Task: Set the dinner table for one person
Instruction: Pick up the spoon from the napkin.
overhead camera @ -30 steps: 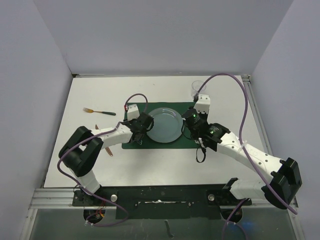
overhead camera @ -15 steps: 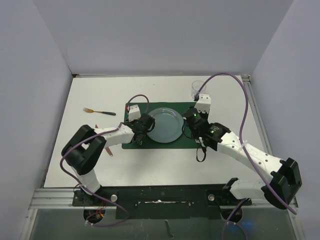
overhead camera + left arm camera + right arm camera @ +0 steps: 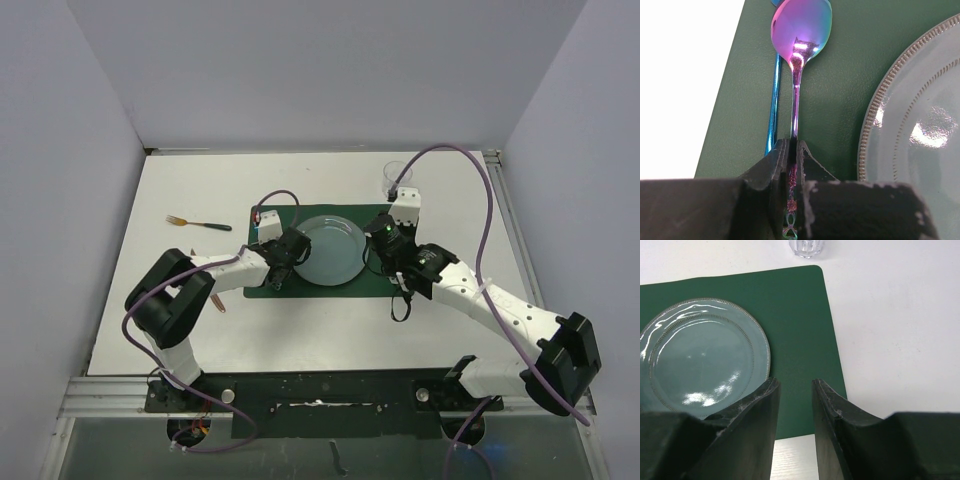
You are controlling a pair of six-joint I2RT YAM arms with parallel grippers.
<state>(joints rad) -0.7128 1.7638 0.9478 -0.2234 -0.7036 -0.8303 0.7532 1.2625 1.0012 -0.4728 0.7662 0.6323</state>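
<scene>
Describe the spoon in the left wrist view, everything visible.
The spoon is glossy metal with a rainbow sheen, pink to teal. Its oval bowl points away from the camera; the slim handle, patterned at its end, runs back between the shut jaws of the left gripper. It sits over the green placemat, between a blue utensil handle and the plate.
</scene>
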